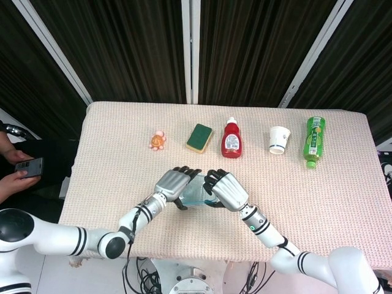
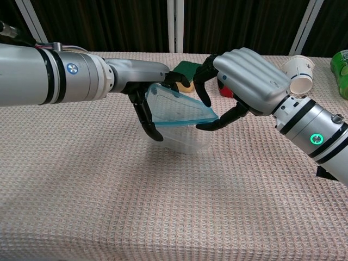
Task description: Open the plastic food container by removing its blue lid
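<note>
Currently the container (image 2: 187, 138) sits flat near the tabletop (image 2: 163, 217) middle. Its blue lid (image 2: 176, 109) is lifted at one end, grasped by the left hand; full separation appears outstanding.

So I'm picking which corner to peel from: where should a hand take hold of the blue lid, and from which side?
Take the blue lid by its raised edge, from the left hand side. In the chest view that edge tilts up clear of the clear container, so fingers can likely hook under it. The low end by the right hand looks still seated.
</note>
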### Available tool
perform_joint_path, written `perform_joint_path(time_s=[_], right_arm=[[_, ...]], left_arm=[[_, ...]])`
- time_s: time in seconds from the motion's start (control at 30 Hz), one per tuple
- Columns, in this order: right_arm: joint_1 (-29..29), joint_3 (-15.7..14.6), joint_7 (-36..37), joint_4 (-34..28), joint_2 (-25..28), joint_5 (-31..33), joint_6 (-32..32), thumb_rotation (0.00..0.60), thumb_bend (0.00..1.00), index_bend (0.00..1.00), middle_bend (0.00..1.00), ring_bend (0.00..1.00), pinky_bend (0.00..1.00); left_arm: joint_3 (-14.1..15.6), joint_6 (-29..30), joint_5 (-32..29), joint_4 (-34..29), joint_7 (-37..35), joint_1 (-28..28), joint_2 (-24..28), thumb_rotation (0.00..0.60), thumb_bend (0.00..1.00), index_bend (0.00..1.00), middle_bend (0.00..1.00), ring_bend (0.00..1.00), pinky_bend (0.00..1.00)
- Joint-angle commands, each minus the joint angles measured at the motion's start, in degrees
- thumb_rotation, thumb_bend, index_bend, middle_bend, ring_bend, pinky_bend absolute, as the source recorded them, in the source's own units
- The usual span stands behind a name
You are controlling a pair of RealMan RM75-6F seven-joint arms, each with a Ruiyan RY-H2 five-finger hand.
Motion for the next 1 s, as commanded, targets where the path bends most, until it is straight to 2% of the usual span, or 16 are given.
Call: perform_joint_path(time_s=[0.03,0.27,0.53,0.83,1.0], right_arm=[[0.3,0.1,-0.5,-0.5,0.4,0.2,-0.6,0.6,0.96,0.71,0.52,0.37,0.52],[0.8,-0.1,-3.4,-4.2,3.1,0.6,-2.8,0.6,1.0,0.69,0.52,0.35,0.48],[-0.1,-0.3,-4.8,-7.9,5.0,1.1,-2.8,0.6,1.0,0.68,0.51,0.35,0.47],[0.0,0.2,-5.1,-7.8,5.1,1.1,-2.5,0.6,1.0,0.68,0.51,0.35,0.47],[-0.5,0.1,-4.4,-6.9,4.9,0.6,-0.9,0.6,1.0,0.72,0.51,0.35,0.48]], left_arm=[[0.1,0.2,0.3,-0.4,-0.1,0.4,0.5,0.6,0.0,0.05,0.12,0.05,0.15],[0.1,-1.2,-0.4,0.1,-0.5,0.6,1.2,0.6,0.0,0.03,0.07,0.0,0.07],[-0.9,-4.7,-3.0,3.1,-2.8,0.1,0.8,0.6,0.0,0.01,0.0,0.0,0.06],[-1.3,-4.6,-2.1,3.4,-4.0,0.6,1.3,0.6,0.0,0.0,0.0,0.0,0.06],[-1.5,-3.5,-1.1,2.6,-4.2,1.2,2.3,0.6,0.0,0.0,0.0,0.0,0.06]])
